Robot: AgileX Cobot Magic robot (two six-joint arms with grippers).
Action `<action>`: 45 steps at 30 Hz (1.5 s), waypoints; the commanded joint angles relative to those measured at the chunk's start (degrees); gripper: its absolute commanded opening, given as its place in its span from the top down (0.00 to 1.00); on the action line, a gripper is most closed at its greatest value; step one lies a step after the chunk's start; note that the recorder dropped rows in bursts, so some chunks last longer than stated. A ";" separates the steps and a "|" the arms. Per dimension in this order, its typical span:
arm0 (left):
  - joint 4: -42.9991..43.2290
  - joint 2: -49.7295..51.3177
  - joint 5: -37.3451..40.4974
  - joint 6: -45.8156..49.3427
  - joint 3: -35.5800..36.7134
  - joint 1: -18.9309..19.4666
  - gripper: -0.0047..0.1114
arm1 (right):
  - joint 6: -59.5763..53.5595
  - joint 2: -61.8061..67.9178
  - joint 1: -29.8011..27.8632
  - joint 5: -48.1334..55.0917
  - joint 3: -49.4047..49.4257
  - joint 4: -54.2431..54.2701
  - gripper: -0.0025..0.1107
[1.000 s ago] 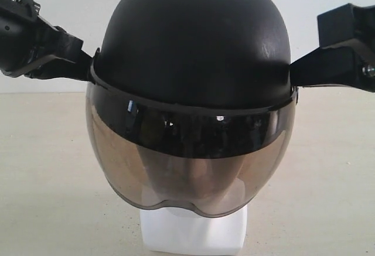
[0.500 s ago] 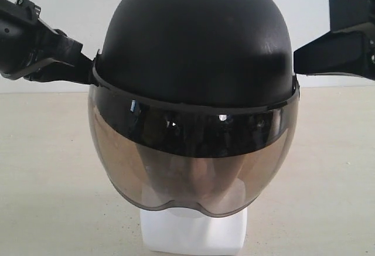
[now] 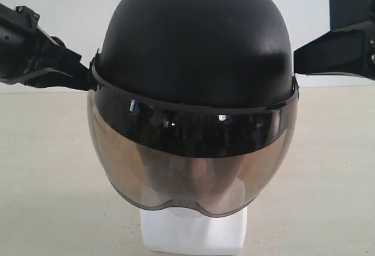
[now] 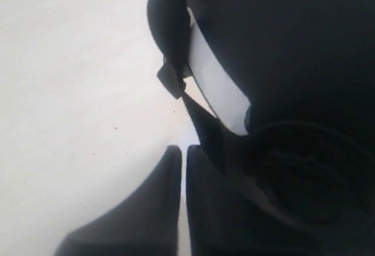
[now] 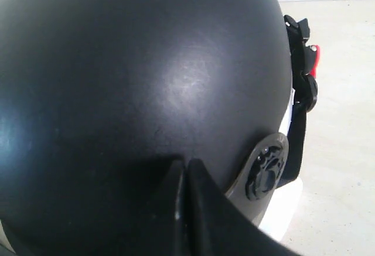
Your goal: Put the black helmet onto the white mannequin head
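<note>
The black helmet (image 3: 193, 39) is a round matte shell with a fine pebbled finish and a dull sheen where light falls on it. Its smoky curved visor (image 3: 193, 168) is glossy and darkest along the upper band, and the lower edge dips at the middle. The helmet sits over the white mannequin head (image 3: 193, 232). The blocky, smooth neck base shows below the visor, and the face shows only dimly through the tint. The base stands on a pale, faintly speckled bench (image 3: 47, 168). In the right wrist view a grey ribbed pivot disc (image 5: 263, 171) sits at the shell's lower edge, with a black strap (image 5: 299, 133) and a red buckle (image 5: 314, 62) hanging behind it. The left tool (image 4: 183, 150) has its two dark fingers drawn together with only a thin slit of light between them and nothing seen in the slit. It lies just beside the helmet's rim on the left of the exterior view. The right tool (image 5: 186, 165) is closed with nothing between its fingers, its tips against the smooth shell on the opposite side, level with the rim.
</note>
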 commanded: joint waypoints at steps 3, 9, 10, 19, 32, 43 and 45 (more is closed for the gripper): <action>3.55 0.78 0.01 -2.54 0.00 -0.27 0.92 | 0.60 -1.73 0.04 -0.62 0.25 0.28 0.98; 3.55 0.78 -1.33 -2.54 1.19 -0.27 0.92 | 1.84 -5.32 0.04 -2.10 0.25 0.28 0.98; 3.82 0.78 -1.67 -2.54 1.58 -0.27 0.92 | 2.17 -5.80 0.04 -2.10 0.25 0.28 0.98; 9.99 -2.32 -1.21 -6.44 2.61 -0.27 0.92 | 4.77 -7.92 0.04 1.33 0.25 -6.90 0.98; 11.78 -24.65 6.25 -12.91 10.94 -0.27 0.92 | 4.95 -14.84 0.04 7.94 0.25 -12.83 0.98; 5.27 -46.41 8.81 -16.55 23.64 -0.27 0.92 | 4.56 -19.86 0.04 20.61 0.25 -13.87 0.98; 2.26 -49.30 8.81 -16.55 24.81 -0.27 0.92 | 4.40 -19.98 0.04 22.39 0.25 -14.10 0.98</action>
